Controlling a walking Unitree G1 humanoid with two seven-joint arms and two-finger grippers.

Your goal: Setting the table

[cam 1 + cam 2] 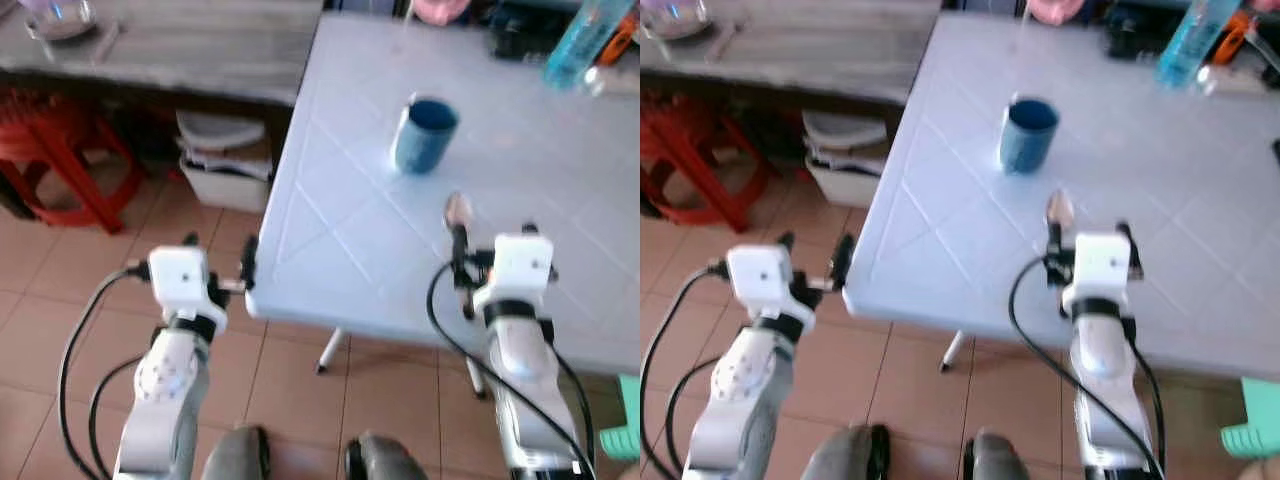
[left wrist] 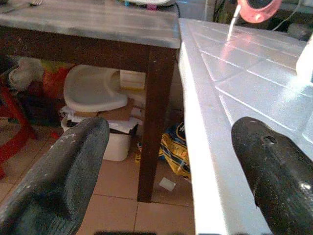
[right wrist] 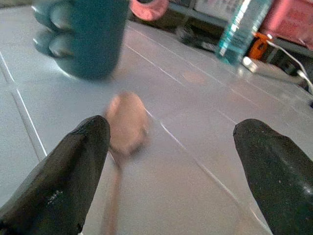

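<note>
Black-fingered right gripper [image 1: 492, 250]: hovers over the near part of the white table [image 1: 340, 200], jaws spread wide and holding nothing.
Spoon [image 3: 124, 127]: a pale pinkish spoon lies flat on the table just inside the right gripper's left finger [image 3: 58, 181]; its long axis runs near to far, handle towards the robot, bowl pointing at the cup. The finger is above it, not touching it.
Nearer arm: the right, by a clear margin; judged the one to close on the handle.
Left gripper [image 1: 220, 265]: off the table's near left corner, over the tiled floor [image 1: 60, 300], jaws open and empty.
Blue cup [image 1: 424, 135]: matte, cylindrical, upright, farther in, beyond the spoon's bowl.
Table surface: smooth plastic with moulded diagonal lines.
Far edge: a clear blue bottle [image 1: 585, 40], slightly right.
</note>
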